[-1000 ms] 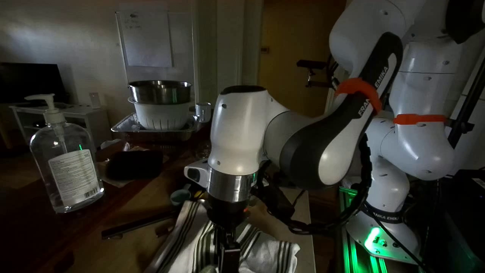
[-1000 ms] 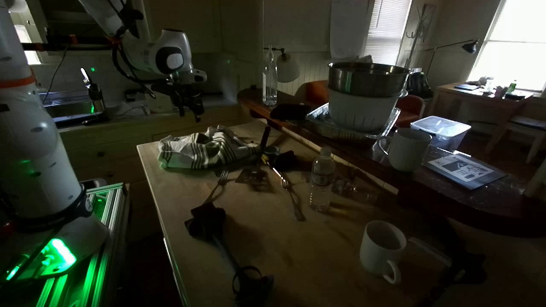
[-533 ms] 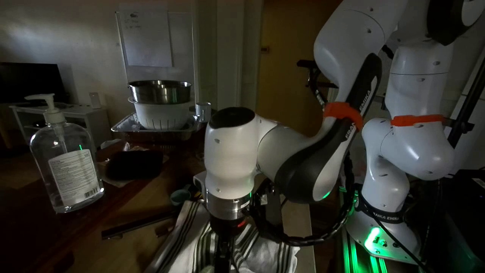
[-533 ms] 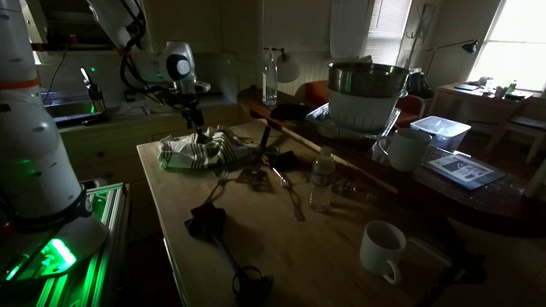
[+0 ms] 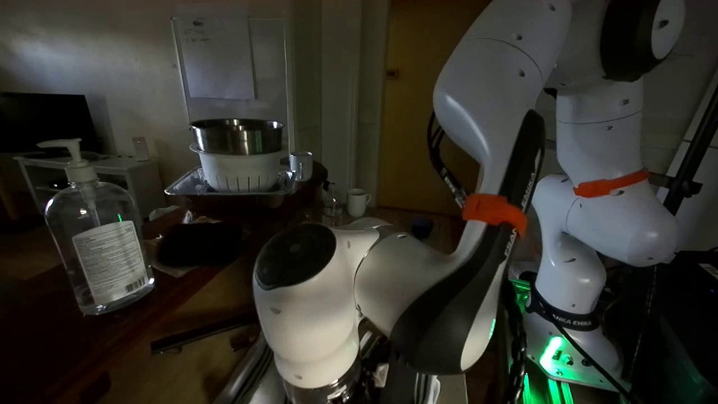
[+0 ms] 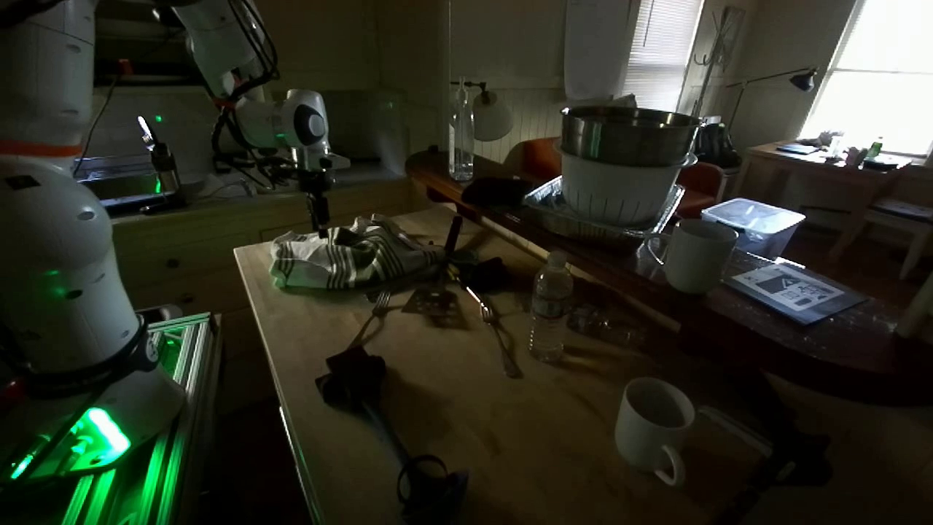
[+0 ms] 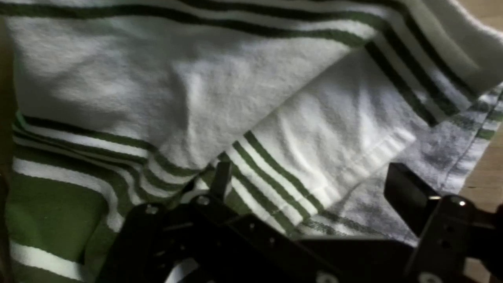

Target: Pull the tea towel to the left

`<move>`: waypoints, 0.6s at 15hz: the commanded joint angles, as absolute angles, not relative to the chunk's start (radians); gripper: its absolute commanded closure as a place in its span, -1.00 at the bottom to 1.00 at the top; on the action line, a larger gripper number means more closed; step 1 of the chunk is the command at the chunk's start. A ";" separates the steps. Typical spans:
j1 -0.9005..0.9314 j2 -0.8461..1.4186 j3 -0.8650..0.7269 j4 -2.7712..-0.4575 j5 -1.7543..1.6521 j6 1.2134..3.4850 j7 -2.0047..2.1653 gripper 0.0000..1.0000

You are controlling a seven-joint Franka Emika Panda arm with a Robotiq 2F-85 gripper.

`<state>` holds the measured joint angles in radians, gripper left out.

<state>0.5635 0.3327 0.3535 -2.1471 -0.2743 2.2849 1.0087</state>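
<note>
Change since the earlier frame: descent of the arm (image 6: 310, 124), lower now in both exterior views, with the gripper (image 7: 312, 184) brought from clear above the cloth down to its level or nearly so. No visible displacement of the tea towel (image 6: 353, 255) over the same interval. Position of the tea towel, in an exterior view: in a rumpled heap on the desk (image 6: 503, 445), at the corner between the robot-side edge and the far edge. Just beside it, on the side away from the far edge, a fork (image 6: 381, 302).

In the wrist view, fingers (image 7: 222, 181) spread well apart over a turned-back, striped part of the fabric, with nothing pinched; contact with the cloth not determinable.

Stage, by judgement: approach all but complete; grasp and pull both outstanding, hence no gain yet toward the goal itself. Probable remainder: closing on a fold, then drawing it left, with the intended sense of "left" not tied to any particular edge of the desk by the pictures. Likely difficulty: slippage of a loose layer, or capture of the top fold alone.
</note>
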 commanded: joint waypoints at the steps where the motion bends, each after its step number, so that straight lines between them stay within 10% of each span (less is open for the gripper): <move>1: 0.626 0.414 0.289 -2.045 -0.340 2.279 1.098 -1.00; 9: 0.676 0.411 0.217 -1.978 -0.335 2.168 1.183 -1.00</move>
<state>0.6484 0.4063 0.2356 -2.0064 -0.3258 2.2417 1.1305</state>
